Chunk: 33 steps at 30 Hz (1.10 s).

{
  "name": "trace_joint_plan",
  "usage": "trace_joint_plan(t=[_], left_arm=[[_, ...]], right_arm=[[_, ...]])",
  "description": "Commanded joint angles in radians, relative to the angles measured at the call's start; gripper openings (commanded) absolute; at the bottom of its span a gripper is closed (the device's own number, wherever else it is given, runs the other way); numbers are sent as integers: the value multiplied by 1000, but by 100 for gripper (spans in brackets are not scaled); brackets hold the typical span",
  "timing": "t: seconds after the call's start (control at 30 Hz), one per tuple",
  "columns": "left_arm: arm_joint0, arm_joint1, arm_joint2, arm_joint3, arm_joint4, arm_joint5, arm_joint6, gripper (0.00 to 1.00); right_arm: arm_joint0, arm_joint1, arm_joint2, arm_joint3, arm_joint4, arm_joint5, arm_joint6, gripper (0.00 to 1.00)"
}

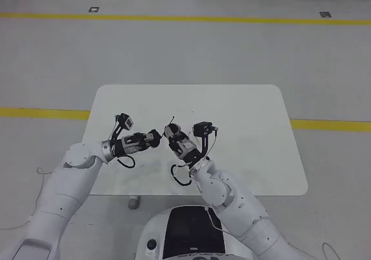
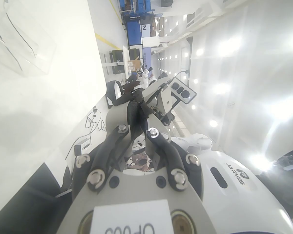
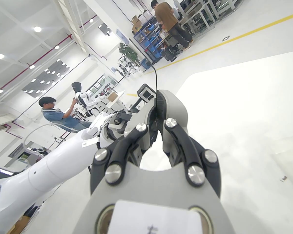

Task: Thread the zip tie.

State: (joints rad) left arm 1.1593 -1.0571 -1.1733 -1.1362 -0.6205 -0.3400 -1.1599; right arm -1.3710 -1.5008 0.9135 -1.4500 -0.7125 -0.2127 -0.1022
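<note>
Right end effector (image 3: 157, 103) clamped on zip tie (image 3: 156, 79), free end sticking up past fingertips. Left end effector (image 2: 137, 105) pinched together, tip-to-tip with right, above middle of desk (image 1: 250, 117). Whether it grips tie's other end: unclear. Close pairing likely to line tail up with head.

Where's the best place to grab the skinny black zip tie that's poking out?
I'd pinch the zip tie on its free tail, just past the right tool, coming from the side across it: it is a thin strand standing out, its base already clamped.
</note>
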Motion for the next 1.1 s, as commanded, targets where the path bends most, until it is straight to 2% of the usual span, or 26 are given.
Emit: trace_joint_plan(t=[0.0, 1.07], left_arm=[[0, 0, 0, 0, 0, 0, 0, 0], [0, 1, 0, 1, -2, 0, -5, 0]], right_arm=[[1, 0, -1, 1, -1, 1, 1, 0], [-2, -4, 1, 3, -10, 6, -14, 0]])
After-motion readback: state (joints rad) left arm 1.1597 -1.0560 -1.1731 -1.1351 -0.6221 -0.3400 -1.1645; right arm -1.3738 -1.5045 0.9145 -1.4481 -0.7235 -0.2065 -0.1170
